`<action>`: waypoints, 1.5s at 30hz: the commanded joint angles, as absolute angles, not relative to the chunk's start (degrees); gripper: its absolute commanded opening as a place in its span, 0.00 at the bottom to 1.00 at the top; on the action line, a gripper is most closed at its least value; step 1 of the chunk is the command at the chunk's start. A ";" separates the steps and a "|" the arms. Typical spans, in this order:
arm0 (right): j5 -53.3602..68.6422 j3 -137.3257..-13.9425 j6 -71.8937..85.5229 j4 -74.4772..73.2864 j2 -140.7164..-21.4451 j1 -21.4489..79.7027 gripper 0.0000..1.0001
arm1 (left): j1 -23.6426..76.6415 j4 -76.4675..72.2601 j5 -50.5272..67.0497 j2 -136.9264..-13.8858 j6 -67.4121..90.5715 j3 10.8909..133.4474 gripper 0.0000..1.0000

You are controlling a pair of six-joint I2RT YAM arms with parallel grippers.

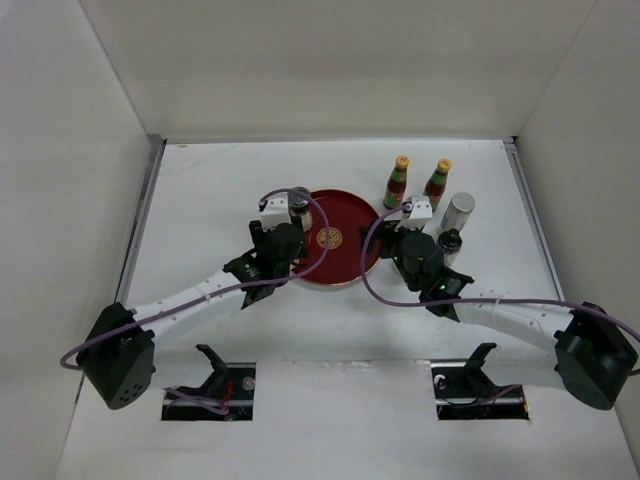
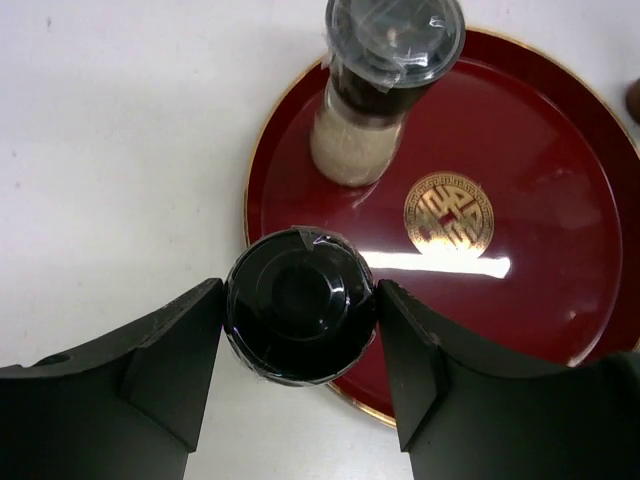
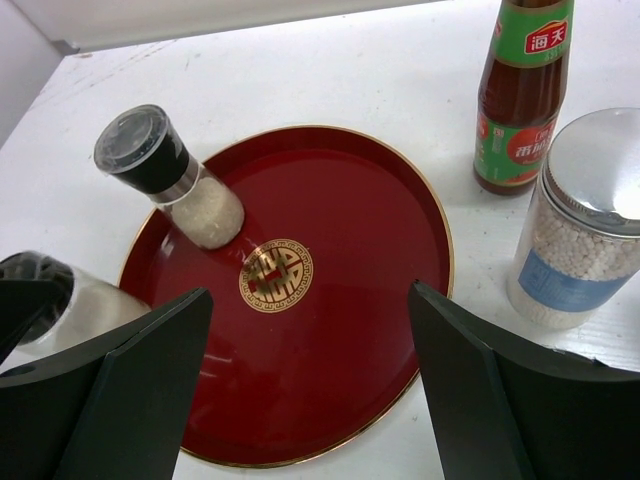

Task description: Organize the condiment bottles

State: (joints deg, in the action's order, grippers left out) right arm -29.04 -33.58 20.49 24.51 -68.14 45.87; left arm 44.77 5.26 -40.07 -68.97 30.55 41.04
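Observation:
My left gripper (image 2: 300, 300) is shut on a short black-lidded spice jar (image 2: 300, 320) that hangs over the near-left rim of the round red tray (image 2: 560, 280). A dark-capped grinder jar of white grains (image 2: 360, 130) stands on the tray just beyond it. In the top view the left gripper (image 1: 288, 228) covers the held jar. My right gripper (image 3: 310, 300) is open and empty above the tray's right half (image 3: 340, 200). Two yellow-capped sauce bottles (image 1: 398, 182) (image 1: 437, 182), a silver-topped cylinder (image 1: 458, 212) and a dark-lidded jar (image 1: 450, 243) stand right of the tray.
White walls close in the table on the left, back and right. In the right wrist view a sauce bottle (image 3: 520, 100) and the silver-lidded jar of white beads (image 3: 585, 220) stand close to the right finger. Other bottles are hidden.

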 commanded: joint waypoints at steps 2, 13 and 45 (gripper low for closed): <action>-28.65 -35.24 20.39 27.69 -68.03 46.54 0.86 | 43.99 -3.95 -41.22 -70.83 28.21 45.35 0.41; -28.48 -35.51 20.21 27.95 -68.99 46.54 0.86 | 41.88 -10.28 -38.85 -75.40 26.99 44.47 0.44; -27.50 -56.57 19.25 3.80 -67.13 36.44 0.24 | 50.93 -19.86 -46.41 -37.12 30.32 19.26 0.48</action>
State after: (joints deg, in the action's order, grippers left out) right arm -25.74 -48.77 20.64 10.72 -64.47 38.61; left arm 50.06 -15.84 -45.67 -43.88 30.22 23.09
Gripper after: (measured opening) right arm 0.229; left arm 0.552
